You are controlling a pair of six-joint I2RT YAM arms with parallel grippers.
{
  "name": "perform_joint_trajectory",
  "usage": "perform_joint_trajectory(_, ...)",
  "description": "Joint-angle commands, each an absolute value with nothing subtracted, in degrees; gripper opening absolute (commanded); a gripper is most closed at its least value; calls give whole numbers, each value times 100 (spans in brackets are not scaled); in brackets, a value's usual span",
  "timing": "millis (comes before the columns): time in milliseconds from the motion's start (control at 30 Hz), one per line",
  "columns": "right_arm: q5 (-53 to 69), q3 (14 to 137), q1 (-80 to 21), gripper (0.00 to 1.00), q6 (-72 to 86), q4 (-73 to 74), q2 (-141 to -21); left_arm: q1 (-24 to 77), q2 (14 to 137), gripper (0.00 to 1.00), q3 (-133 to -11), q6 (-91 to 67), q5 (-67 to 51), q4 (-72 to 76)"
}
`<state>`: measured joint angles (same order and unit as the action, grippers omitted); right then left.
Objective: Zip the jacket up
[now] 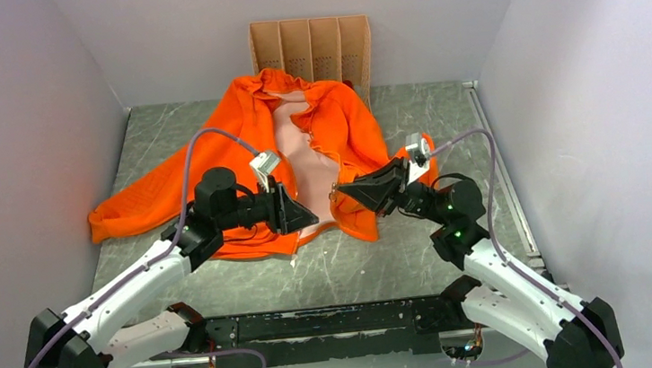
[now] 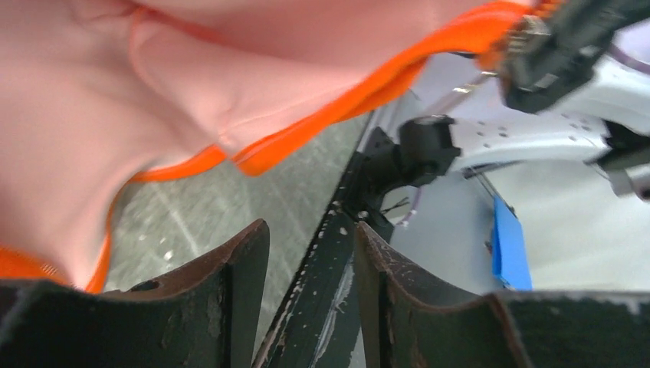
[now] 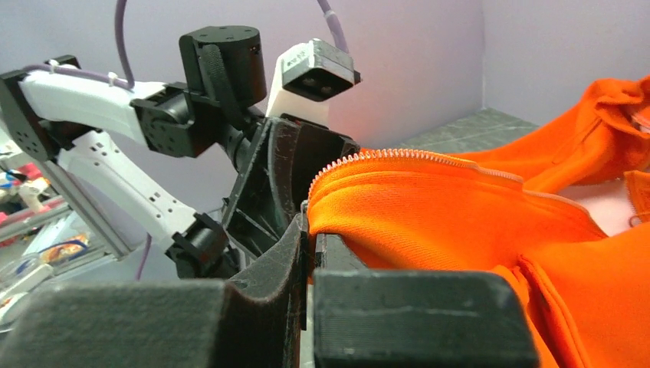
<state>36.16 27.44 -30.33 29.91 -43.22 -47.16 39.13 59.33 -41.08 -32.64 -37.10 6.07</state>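
Inward both arms reach: right hand [image 1: 338, 192] pinches the jacket [image 1: 348, 123] edge, left hand [image 1: 314, 218] parted, empty.

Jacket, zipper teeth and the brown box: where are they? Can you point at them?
jacket [image 1: 348, 123], top view, on its orange front panel.
zipper teeth [image 3: 398, 152], right wrist view, on the pale row along the lifted edge.
brown box [image 1: 310, 50], top view, on its ribbed front wall.
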Motion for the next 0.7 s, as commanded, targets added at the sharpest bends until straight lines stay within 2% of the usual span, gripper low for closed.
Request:
perform_joint_trajectory(0,3365,2910,-3016,0,2597,-3764,-4452,3984,5912,50,-4411,-3195,-2156,-1100)
perform_joint_trajectory(167,3242,2909,-3020,0,2522,-3451,-4287,4095,6191,51,-4596,-3692,-715,-2353)
perform_joint_trajectory(433,3197,2788,-3021,0,2554,-3276,-4109,4272,7072,53,-4812,-3695,-201,-2783)
perform_joint_trajectory(667,3159,2830,-3016,0,2515,-3100,-4025,4517,7873,64,-5142,-3560,134,-3050)
